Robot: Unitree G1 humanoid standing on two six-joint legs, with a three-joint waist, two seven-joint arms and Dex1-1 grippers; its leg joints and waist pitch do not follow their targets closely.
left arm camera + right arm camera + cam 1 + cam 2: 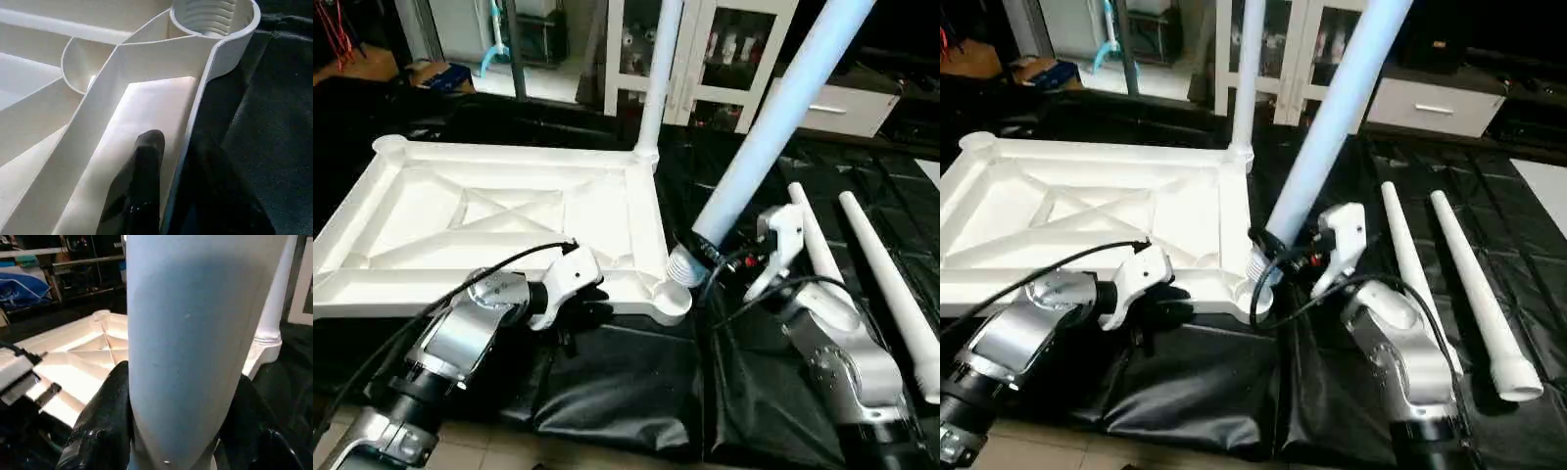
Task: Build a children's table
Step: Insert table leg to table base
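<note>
Black mat (626, 392) under tabletop (489, 215)

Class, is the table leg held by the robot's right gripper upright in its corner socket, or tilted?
Tilted: the leg leans, its threaded end at the socket.

Table top (499, 220): white, ribbed underside up, on black sheeting. One leg (658, 73) upright in far socket; tilted leg (773, 122) at near socket. Two legs (1474, 284) lying alongside.

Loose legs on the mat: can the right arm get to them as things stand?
Probably not yet. The right gripper is clamped on a leg at the corner socket. The two loose legs lie unobstructed beside that arm.
</note>
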